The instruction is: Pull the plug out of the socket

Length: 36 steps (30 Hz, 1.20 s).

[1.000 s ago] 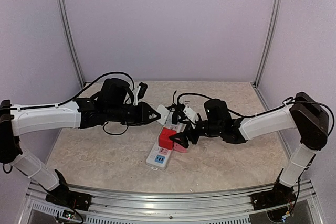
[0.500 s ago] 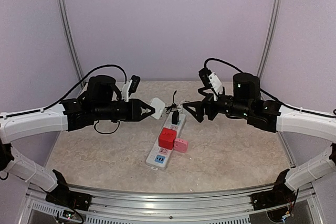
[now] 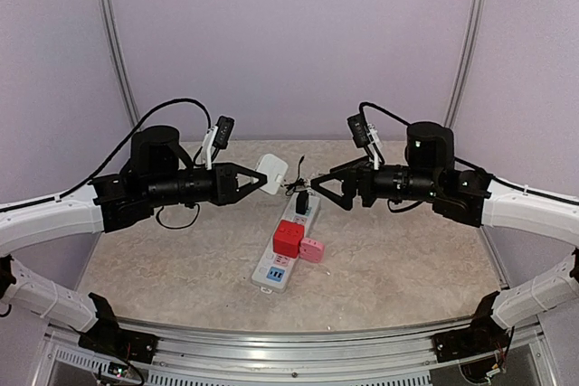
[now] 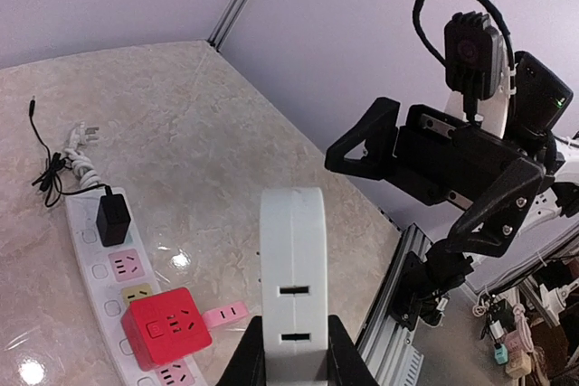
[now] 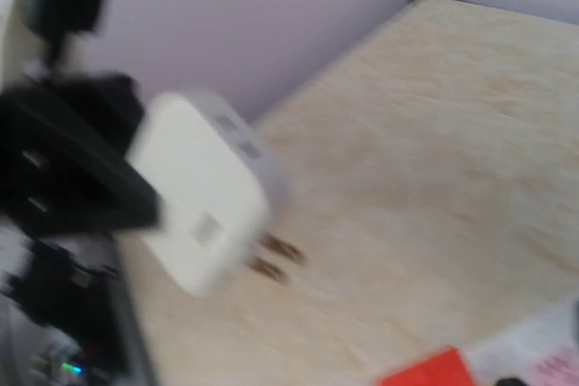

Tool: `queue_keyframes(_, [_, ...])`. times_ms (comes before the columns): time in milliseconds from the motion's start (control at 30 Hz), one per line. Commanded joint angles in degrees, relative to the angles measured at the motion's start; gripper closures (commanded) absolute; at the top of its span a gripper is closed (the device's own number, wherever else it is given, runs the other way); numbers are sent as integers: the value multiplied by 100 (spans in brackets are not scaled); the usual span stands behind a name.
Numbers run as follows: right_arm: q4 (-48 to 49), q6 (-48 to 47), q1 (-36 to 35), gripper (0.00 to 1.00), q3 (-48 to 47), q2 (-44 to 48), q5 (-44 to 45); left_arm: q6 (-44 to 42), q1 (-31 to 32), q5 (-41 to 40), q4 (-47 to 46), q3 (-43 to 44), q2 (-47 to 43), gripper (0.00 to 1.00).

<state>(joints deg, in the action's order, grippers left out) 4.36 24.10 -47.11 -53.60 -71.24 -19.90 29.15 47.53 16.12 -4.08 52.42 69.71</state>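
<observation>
My left arm reaches in from the left with the forearm nearly level, wrist raised well above the table (image 3: 163, 259). My left gripper (image 3: 260, 181) points right toward the middle, and its jaws are clamped narrowly on the white plug (image 3: 272, 169). From my left wrist the plug (image 4: 294, 268) stands upright between my fingers (image 4: 342, 363), narrow edge toward the camera, with two small slots in it. The right wrist view is blurred, but it shows the plug (image 5: 204, 192) in the air with two metal prongs bare, clear of any outlet.

My right arm comes in from the right at about the same height, its forearm also close to level. My right gripper (image 3: 327, 193) faces the left one with its jaws spread wide and nothing between them.

The socket (image 3: 271, 270) lies flat on the table below and between my two grippers, running diagonally, its white cord (image 4: 77, 155) bundled at the far end. A black adapter (image 3: 301, 200) sits plugged in near that end. A red cube adapter (image 3: 289, 237) sits nearer the middle, with a pink adapter (image 3: 312, 249) just beside it.
</observation>
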Motion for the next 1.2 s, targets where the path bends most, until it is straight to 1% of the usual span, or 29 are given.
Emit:
queue_keyframes(0, [965, 1201, 34, 3, 141, -1, -686, -129, 125, 91, -255, 11, 43, 100])
queue_keyframes(200, [2131, 2265, 31, 7, 425, -432, -1186, -111, 327, 48, -331, 171, 279, 100])
queue_keyframes(400, [2646, 2734, 24, 11, 601, -630, -1278, -111, 454, -152, -405, 207, 374, 100])
queue_keyframes(600, [3208, 3135, -5, 19, 854, -802, -1365, -119, 495, -234, -437, 231, 446, 100])
queue_keyframes(733, [3297, 3184, -75, 26, 855, -906, -1426, -125, 506, -366, -419, 225, 434, 100])
queue_keyframes(967, [3377, 3189, -106, 30, 861, -983, -1395, -144, 558, -372, -419, 255, 453, 100])
queue_keyframes(1167, [3473, 3259, -114, 38, 887, -1107, -1384, -118, 582, -364, -462, 233, 503, 100])
